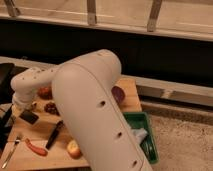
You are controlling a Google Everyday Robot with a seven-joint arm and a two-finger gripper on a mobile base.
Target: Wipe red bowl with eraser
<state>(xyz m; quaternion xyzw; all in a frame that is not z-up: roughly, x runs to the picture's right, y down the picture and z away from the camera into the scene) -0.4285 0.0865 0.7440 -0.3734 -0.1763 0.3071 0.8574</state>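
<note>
My arm (92, 110) fills the middle of the view, and its forearm reaches left across the wooden worktop (127, 102). The red bowl (45, 93) sits near the back left of the worktop, partly hidden under my forearm. I place everything else from it.

My end effector (25, 111) hangs in front of the red bowl and slightly to its left, close but not touching it. It is closed narrow on the eraser (28, 117), a flat black block that sits tilted at its tip. The eraser is near the bowl's front-left side, outside the bowl and not in contact with its rim as far as I can see.

Just in front of the red bowl lies a dark red lumpy thing (51, 107); I cannot tell what it is. Further forward lies a knife (54, 135) with a black handle, slanted. To the front left of the bowl, past the knife, lies a slim orange-red thing (36, 147), and beyond that a piece of metal cutlery (11, 152) near the worktop's edge. An apple (74, 148) rests well in front of the bowl, beside my arm.

Well to the right of the red bowl, on the far side of my arm, a dark purple bowl (118, 94) shows partly. Further right and forward, a green tray (150, 150) holds something pale and crumpled (139, 135).
</note>
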